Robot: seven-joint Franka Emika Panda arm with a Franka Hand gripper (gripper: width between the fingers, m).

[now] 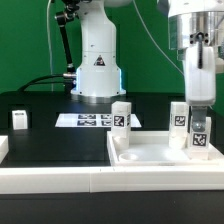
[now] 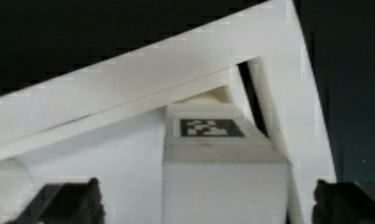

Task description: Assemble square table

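Tool (image 2: 210, 200) noted wide open, fingers (image 2: 68, 200) standing clear on either side of an upright leg post (image 2: 216, 165); a gap was seen at each side, so nothing was held.

The leg post was seen standing in an inner corner of the square table top (image 1: 150, 155), close against the raised rim. In the exterior view this was the corner at the exterior view's right.

A second leg post (image 1: 178, 116) was recorded just beside it, toward the exterior view's left. A third leg post (image 1: 121, 114) was seen at the top's far left corner, standing inside the raised rim. A small white part (image 1: 20, 120), possibly the last leg, was noted well apart on the black tabletop (image 1: 50, 142), to the exterior view's left of the marker board (image 1: 88, 120).

Step judged: fitting the leg at the right-hand corner, the tool off it. Whether the leg was fully seated could not be told. Next move judged to call either for a fresh squared grip to turn it further, or a straight lift clear without knocking it, then a reach to another leg.
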